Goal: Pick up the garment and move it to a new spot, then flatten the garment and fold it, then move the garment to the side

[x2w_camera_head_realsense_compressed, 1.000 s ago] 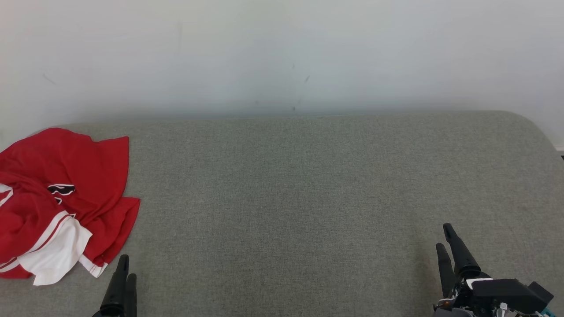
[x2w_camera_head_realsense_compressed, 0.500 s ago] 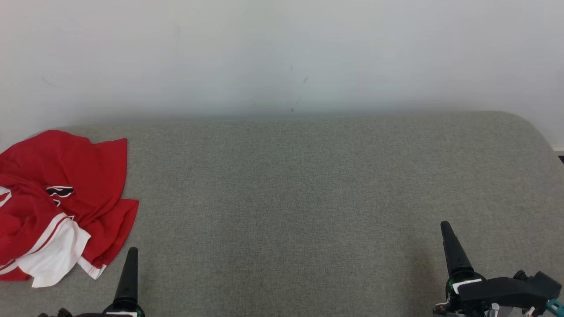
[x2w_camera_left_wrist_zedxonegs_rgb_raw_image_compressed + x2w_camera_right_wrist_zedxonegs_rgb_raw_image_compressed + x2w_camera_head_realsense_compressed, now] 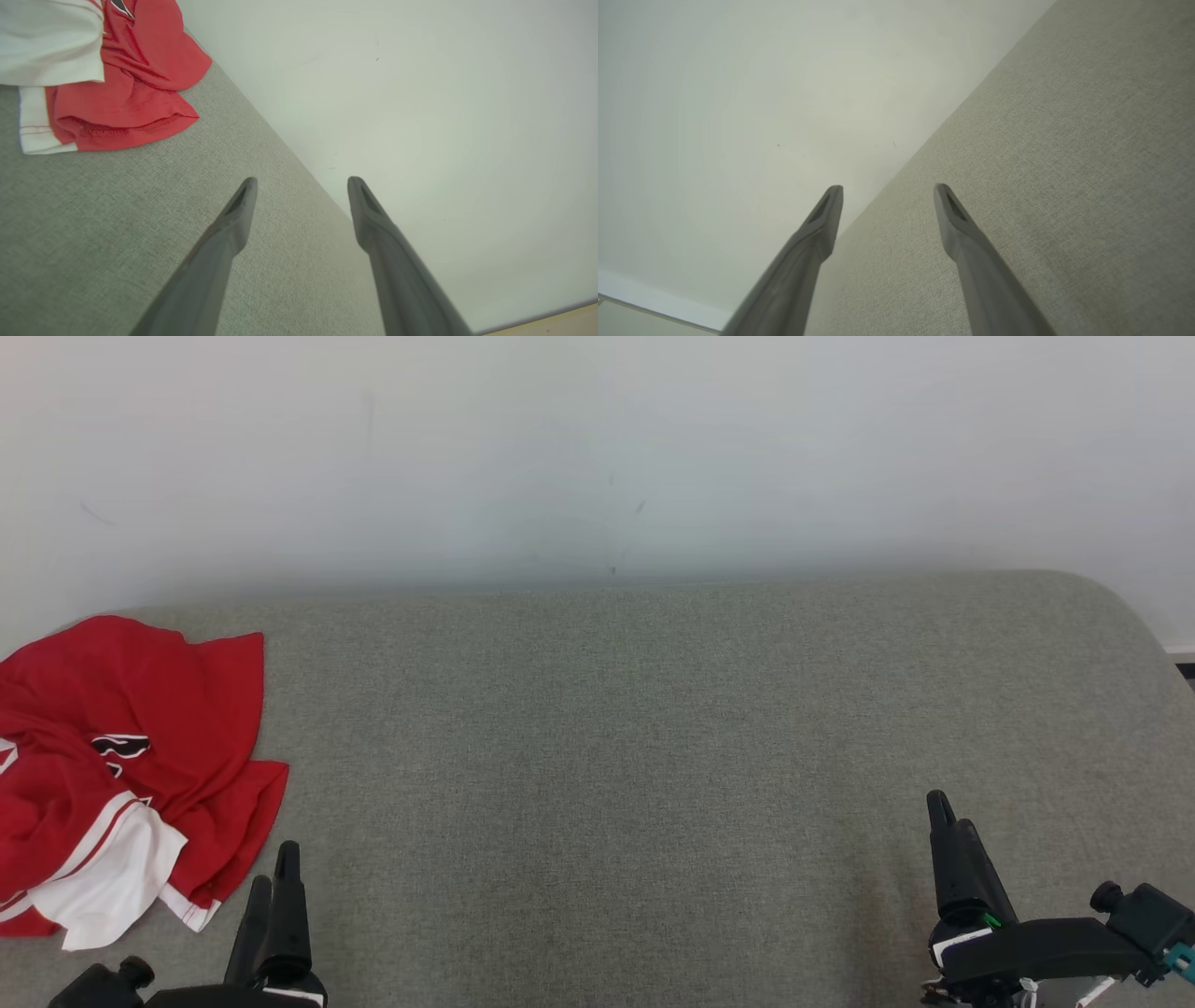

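Observation:
A crumpled red garment with white trim and a small black-and-white mark lies at the far left of the grey fabric surface. In the left wrist view the garment sits at the upper left. My left gripper stands just right of the garment's lower corner, apart from it. Its fingers are spread in the left wrist view, left gripper open with nothing between them. Far from the garment, near the front right, is my right gripper. The right wrist view shows the right gripper open and empty.
A plain pale wall rises behind the grey surface. The surface rounds off at its far right corner. A wide stretch of bare grey fabric lies between the two grippers.
Both grippers have rolled about their wrists and crept a little forward. The head view has drifted slightly, so the garment sits a touch lower and further left.

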